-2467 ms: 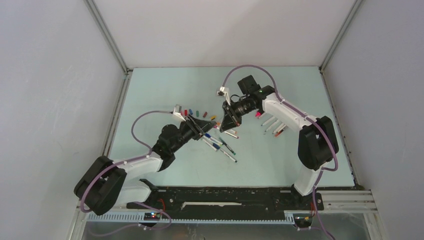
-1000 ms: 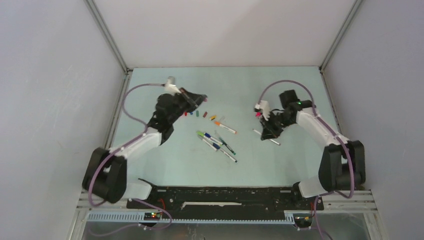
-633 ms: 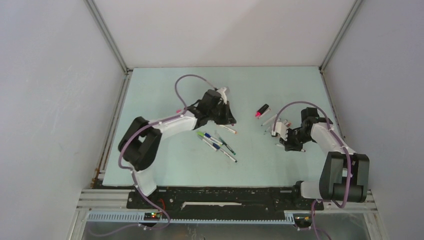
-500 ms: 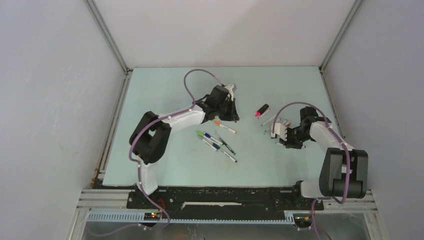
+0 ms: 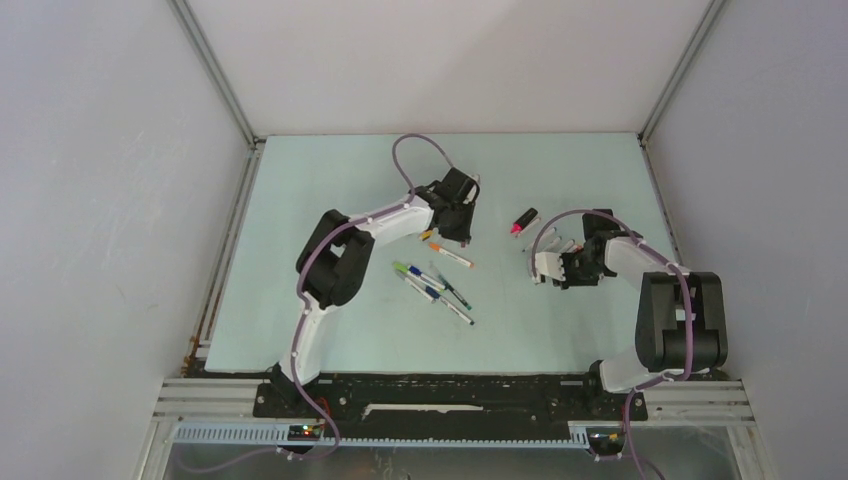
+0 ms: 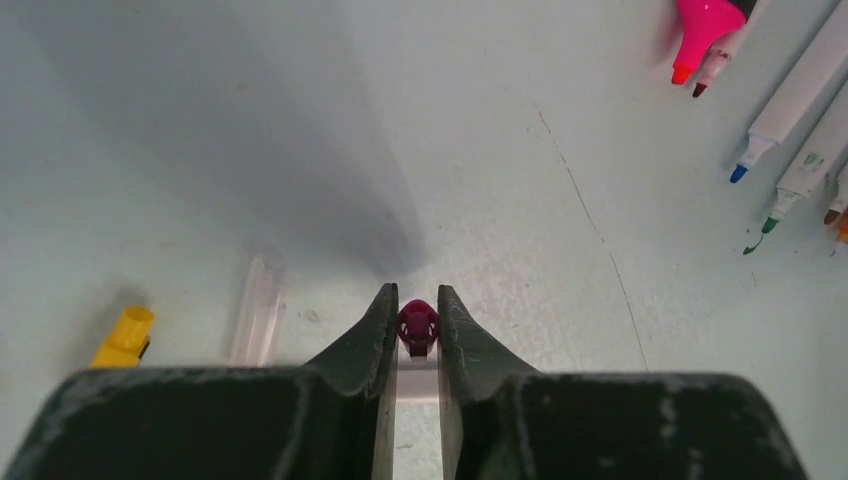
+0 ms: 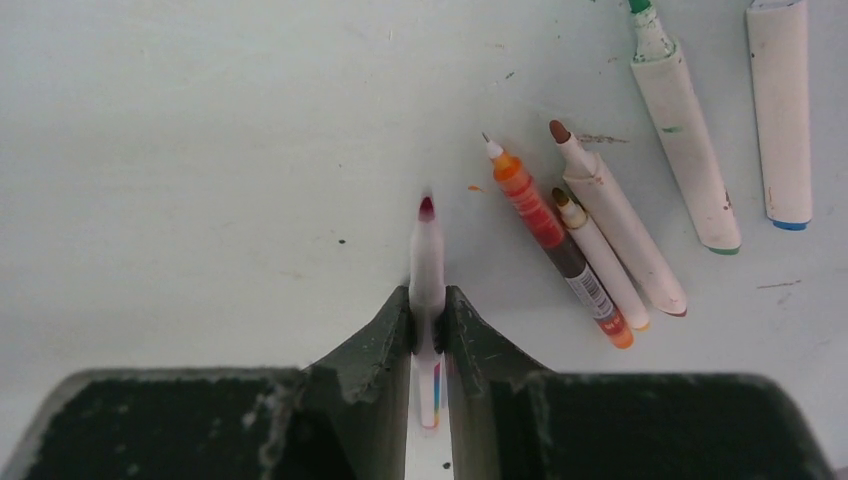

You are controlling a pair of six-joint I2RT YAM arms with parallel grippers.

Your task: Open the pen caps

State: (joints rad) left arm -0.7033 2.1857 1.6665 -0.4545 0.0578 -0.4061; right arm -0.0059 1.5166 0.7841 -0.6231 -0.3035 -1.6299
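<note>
Left gripper was closed almost fully on a pulled-off dark-red cap, held mid-table near a loose yellow cap. Right gripper was clamped on a bare red-tipped pen, beside a row of uncapped pens. Outstanding, by estimate: some five capped pens lay mid-table, unopened.

Only the end of a dark red cap shows between the left fingers. The pink highlighter (like the pens beside it) runs off the picture's edge.
</note>
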